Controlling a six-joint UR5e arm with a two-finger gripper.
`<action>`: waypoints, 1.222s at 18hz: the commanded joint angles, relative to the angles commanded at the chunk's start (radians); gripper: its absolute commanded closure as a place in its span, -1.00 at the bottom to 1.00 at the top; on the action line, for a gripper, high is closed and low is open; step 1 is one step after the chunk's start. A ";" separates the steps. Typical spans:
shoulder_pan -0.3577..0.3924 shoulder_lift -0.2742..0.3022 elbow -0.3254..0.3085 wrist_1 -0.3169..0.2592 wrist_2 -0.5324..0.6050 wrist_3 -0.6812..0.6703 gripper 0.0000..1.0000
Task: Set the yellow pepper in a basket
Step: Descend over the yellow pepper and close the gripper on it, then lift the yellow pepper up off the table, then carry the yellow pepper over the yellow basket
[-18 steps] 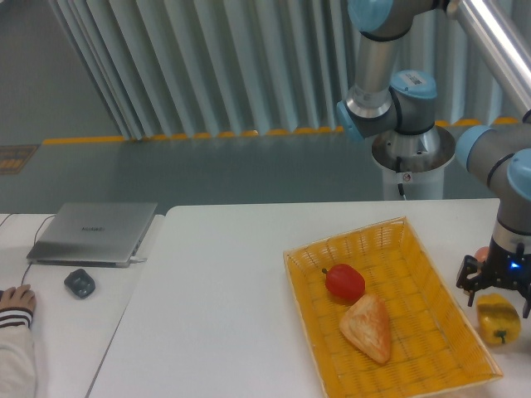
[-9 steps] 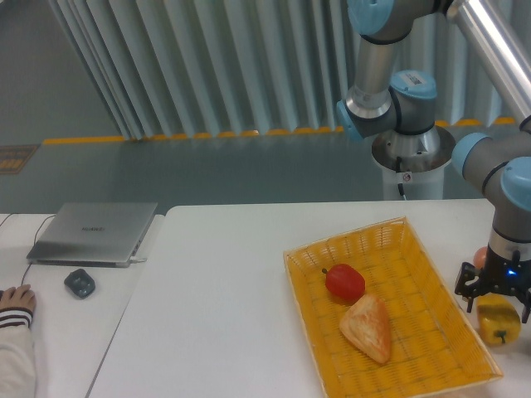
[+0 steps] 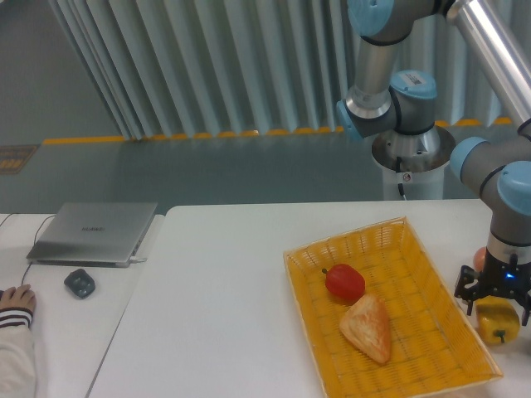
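Note:
The yellow pepper (image 3: pixel 498 322) lies on the white table just right of the basket (image 3: pixel 390 240), outside its rim. My gripper (image 3: pixel 498 303) stands directly over the pepper with its dark fingers spread to either side of the top; the jaws look open around it and I see no squeeze on it. The wicker basket is a large orange-yellow tray holding a red pepper (image 3: pixel 344 282) and a triangular piece of bread (image 3: pixel 367 327).
A small orange-pink ball (image 3: pixel 481 257) peeks out behind the gripper at the right. A closed laptop (image 3: pixel 94 232) and a dark mouse (image 3: pixel 80 283) lie at the far left, with a person's hand (image 3: pixel 17 298) near the left edge.
The gripper has come down slightly over the yellow pepper, and now covers a little more of it. Nothing else has moved.

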 joint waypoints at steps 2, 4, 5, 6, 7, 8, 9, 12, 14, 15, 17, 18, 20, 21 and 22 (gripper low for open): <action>0.000 0.003 0.002 0.000 0.000 0.000 -0.09; 0.000 0.008 0.005 -0.002 0.000 0.002 0.34; 0.000 0.008 0.006 -0.002 0.000 0.000 0.35; 0.002 0.009 0.009 -0.002 0.000 0.002 0.35; 0.005 0.017 0.014 -0.003 -0.002 0.005 0.35; 0.015 0.038 0.020 -0.006 -0.002 0.008 0.35; 0.031 0.055 0.023 -0.017 -0.003 0.024 0.35; 0.092 0.104 0.023 -0.064 -0.008 0.132 0.35; 0.100 0.132 0.023 -0.095 -0.012 0.181 0.34; 0.095 0.144 0.023 -0.106 -0.017 0.181 0.33; 0.040 0.193 0.011 -0.133 -0.024 0.164 0.32; 0.006 0.225 0.005 -0.168 -0.025 0.154 0.31; -0.066 0.273 -0.008 -0.184 -0.023 0.123 0.31; -0.090 0.294 -0.015 -0.196 -0.023 0.118 0.31; -0.130 0.329 -0.035 -0.212 -0.018 0.118 0.31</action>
